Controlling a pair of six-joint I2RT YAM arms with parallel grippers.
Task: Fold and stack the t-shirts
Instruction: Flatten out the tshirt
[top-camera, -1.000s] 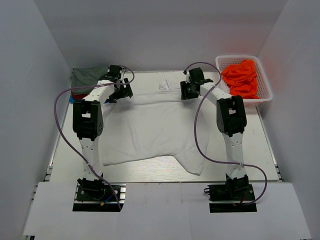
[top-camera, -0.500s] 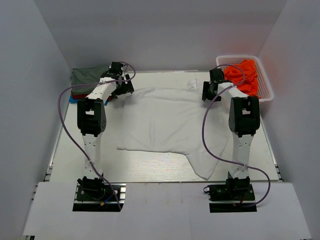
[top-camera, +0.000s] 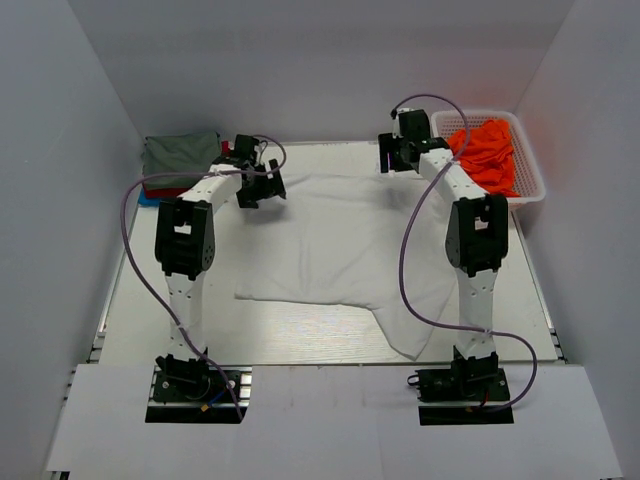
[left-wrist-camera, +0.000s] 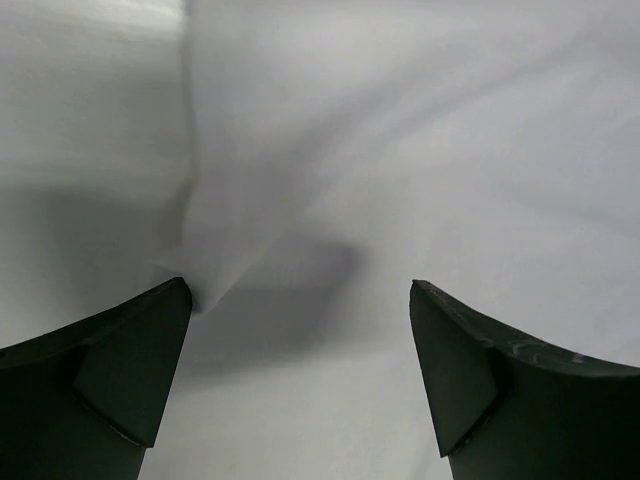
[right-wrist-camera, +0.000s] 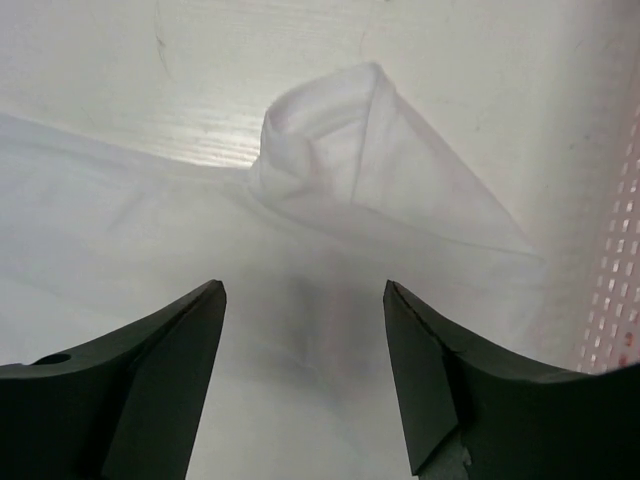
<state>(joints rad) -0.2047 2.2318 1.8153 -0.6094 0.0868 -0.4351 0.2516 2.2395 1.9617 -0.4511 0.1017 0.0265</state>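
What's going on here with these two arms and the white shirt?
Two robot arms are working on folding t-shirts. A white t-shirt lies spread out on the table. The left arm and the right arm both reach over its far edge, jaws open and holding nothing. A folded olive-grey shirt sits at the far left, and an orange shirt waits in the basket.

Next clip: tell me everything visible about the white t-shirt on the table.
The white t-shirt is soft plain fabric, spread unfolded and lightly wrinkled across the middle of the table. Its near edge is uneven, one flap reaching toward the right arm's base. Its far right corner is bunched into a small peak. The left gripper and right gripper hang open over its far edge, gripping nothing.
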